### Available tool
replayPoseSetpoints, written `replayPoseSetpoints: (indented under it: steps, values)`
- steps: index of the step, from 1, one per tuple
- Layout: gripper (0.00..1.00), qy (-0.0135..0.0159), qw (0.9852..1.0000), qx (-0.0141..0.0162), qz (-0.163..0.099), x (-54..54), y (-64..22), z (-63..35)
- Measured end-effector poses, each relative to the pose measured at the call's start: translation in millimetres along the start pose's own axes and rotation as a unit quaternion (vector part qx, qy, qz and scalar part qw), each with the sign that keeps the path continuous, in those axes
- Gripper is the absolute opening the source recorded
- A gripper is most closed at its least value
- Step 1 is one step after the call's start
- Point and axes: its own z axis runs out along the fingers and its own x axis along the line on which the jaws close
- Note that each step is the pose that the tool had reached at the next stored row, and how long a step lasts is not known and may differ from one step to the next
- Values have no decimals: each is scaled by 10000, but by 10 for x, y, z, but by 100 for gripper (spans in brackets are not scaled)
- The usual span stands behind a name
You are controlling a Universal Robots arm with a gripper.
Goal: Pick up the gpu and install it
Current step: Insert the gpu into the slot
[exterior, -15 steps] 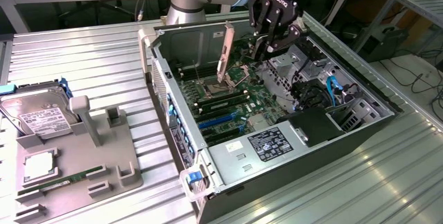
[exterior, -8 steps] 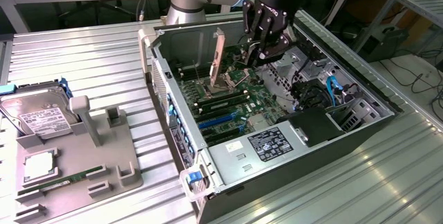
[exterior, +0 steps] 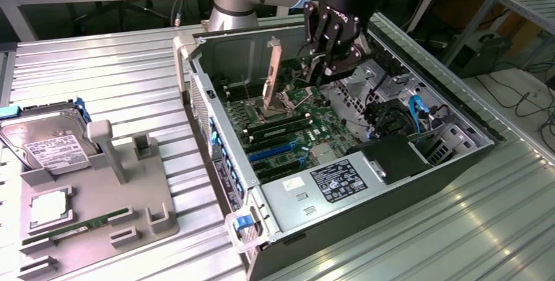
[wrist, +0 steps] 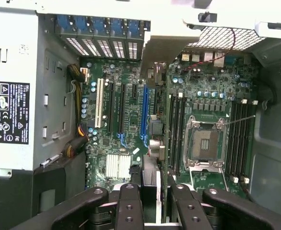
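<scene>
Gripper point(wrist: 155, 190) is clamped narrow on the gpu point(wrist: 152, 139), with the card edge-on between the fingers. It hangs over the open case point(exterior: 347, 229), above the motherboard point(wrist: 126, 91) and roughly in line with the blue slot point(wrist: 144, 115). Bracket end points at the rear vents.
</scene>
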Motion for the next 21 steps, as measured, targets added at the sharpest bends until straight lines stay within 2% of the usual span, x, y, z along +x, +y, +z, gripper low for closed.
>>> replayPoseSetpoints:
  steps: [12,21]
  values:
    - [28,-3,10000,0,0,22,1,27]
    - [28,-4,10000,0,0,24,-1,90]
